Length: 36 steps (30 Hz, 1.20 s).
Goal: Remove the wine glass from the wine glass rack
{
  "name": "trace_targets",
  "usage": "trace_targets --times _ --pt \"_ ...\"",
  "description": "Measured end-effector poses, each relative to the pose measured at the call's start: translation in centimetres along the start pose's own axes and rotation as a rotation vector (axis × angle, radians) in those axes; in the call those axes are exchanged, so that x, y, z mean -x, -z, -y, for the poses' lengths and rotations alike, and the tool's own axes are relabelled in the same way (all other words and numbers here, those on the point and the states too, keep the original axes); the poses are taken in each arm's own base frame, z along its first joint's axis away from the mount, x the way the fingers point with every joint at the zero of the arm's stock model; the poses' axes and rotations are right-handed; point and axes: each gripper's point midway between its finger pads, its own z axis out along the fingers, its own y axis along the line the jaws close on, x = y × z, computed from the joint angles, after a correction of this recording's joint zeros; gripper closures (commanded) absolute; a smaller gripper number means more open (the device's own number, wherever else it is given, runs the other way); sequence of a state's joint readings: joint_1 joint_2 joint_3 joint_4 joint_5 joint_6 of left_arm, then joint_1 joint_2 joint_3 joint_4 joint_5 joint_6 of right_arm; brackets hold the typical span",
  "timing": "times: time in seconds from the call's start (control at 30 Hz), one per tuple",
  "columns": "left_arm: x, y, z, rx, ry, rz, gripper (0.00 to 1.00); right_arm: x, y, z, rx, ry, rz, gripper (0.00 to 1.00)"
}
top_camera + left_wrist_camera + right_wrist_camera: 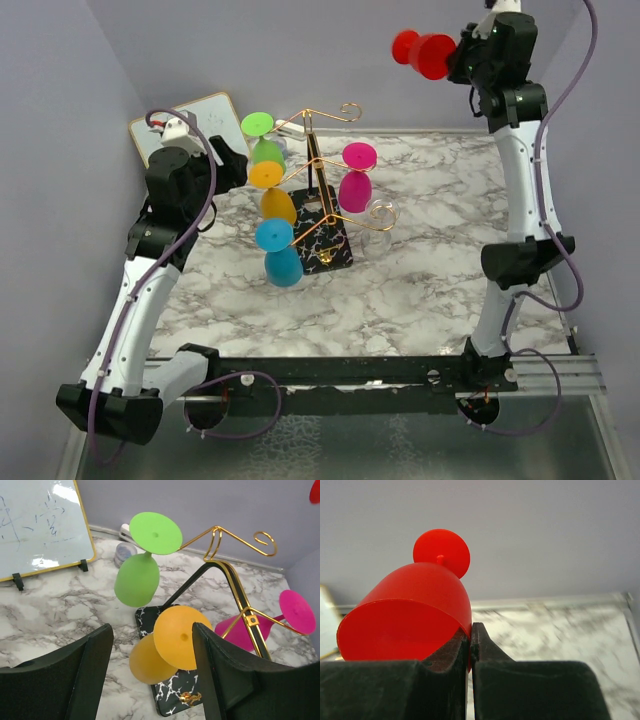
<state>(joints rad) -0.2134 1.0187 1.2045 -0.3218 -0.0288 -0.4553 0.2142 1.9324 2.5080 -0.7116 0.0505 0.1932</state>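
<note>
The wine glass rack (pixel 318 165) is a gold wire stand on a black veined base (pixel 332 250) at the table's middle left. Green (pixel 262 135), orange (pixel 272 190), blue (pixel 280 255) and magenta (pixel 355 180) wine glasses hang on it upside down. My right gripper (pixel 455 60) is high at the back right, shut on the rim of a red wine glass (pixel 425 53), clear of the rack. The right wrist view shows the red wine glass (pixel 410 610) with its wall pinched in the gripper (pixel 470 630). My left gripper (pixel 152 630) stands open just before the orange glass (pixel 175 635).
A whiteboard (pixel 185 125) leans at the back left, behind my left arm. A small grey jar (pixel 125 552) sits by the back wall near the green glass (pixel 137 577). Grey walls close the table on three sides. The marble tabletop (pixel 420 290) stretches right of the rack.
</note>
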Motion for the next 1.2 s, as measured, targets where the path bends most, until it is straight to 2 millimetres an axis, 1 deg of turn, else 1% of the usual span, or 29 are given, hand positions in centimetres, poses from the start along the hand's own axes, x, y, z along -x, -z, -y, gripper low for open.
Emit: trace_targets --times 0.03,0.07,0.1,0.13,0.17,0.2,0.23,0.33,0.47,0.53,0.67,0.73,0.8,1.1,1.2 --pt "-0.2 -0.4 -0.3 0.015 -0.003 -0.014 0.34 -1.6 -1.2 2.6 -0.045 -0.018 -0.045 0.99" --pt "-0.5 -0.8 -0.6 0.035 -0.005 -0.033 0.35 -3.8 -2.3 5.3 -0.093 -0.038 -0.103 0.99" --pt "-0.6 -1.1 -0.8 0.049 -0.007 -0.045 0.35 -6.9 -3.1 8.9 -0.157 -0.065 -0.185 0.99" --pt "-0.7 -1.5 -1.0 0.065 -0.008 -0.061 0.35 -8.9 -3.2 11.0 -0.198 -0.082 -0.241 0.98" --pt "-0.8 -1.8 -1.2 0.079 -0.009 -0.073 0.35 -11.4 -2.9 13.3 -0.248 -0.105 -0.312 0.99" --pt "-0.9 -2.0 -1.3 0.089 -0.01 -0.083 0.35 -13.7 -2.3 14.9 -0.286 -0.124 -0.38 0.99" --pt "-1.0 -2.2 -1.4 0.097 -0.011 -0.092 0.35 -15.1 -1.9 15.6 -0.306 -0.136 -0.426 0.99" --pt "-1.6 -2.7 -1.7 0.114 -0.011 -0.119 0.36 -17.3 -0.8 15.9 -0.325 -0.146 -0.512 0.99" --pt "-2.5 -2.9 -2.3 0.139 -0.014 -0.152 0.36 -18.8 0.1 15.8 -0.333 -0.139 -0.577 0.99" --pt "-2.7 -2.8 -2.5 0.149 -0.015 -0.162 0.36 -20.4 0.4 16.1 -0.342 -0.135 -0.62 0.99" --pt "-2.9 -2.7 -2.8 0.165 -0.019 -0.169 0.36 -24.4 1.8 16.9 -0.382 -0.12 -0.742 0.99" --pt "-2.9 -2.7 -2.9 0.17 -0.022 -0.168 0.36 -25.4 2.4 17.2 -0.399 -0.11 -0.78 0.99" --pt "-2.9 -2.7 -3.0 0.175 -0.023 -0.167 0.36 -25.9 2.8 17.5 -0.412 -0.103 -0.797 0.99" --pt "-2.9 -2.7 -3.5 0.192 -0.041 -0.166 0.33 -26.7 3.3 18.0 -0.435 -0.078 -0.826 0.99" --pt "-2.9 -2.6 -3.5 0.197 -0.043 -0.166 0.32 -27.2 3.2 18.2 -0.437 -0.077 -0.838 0.97"
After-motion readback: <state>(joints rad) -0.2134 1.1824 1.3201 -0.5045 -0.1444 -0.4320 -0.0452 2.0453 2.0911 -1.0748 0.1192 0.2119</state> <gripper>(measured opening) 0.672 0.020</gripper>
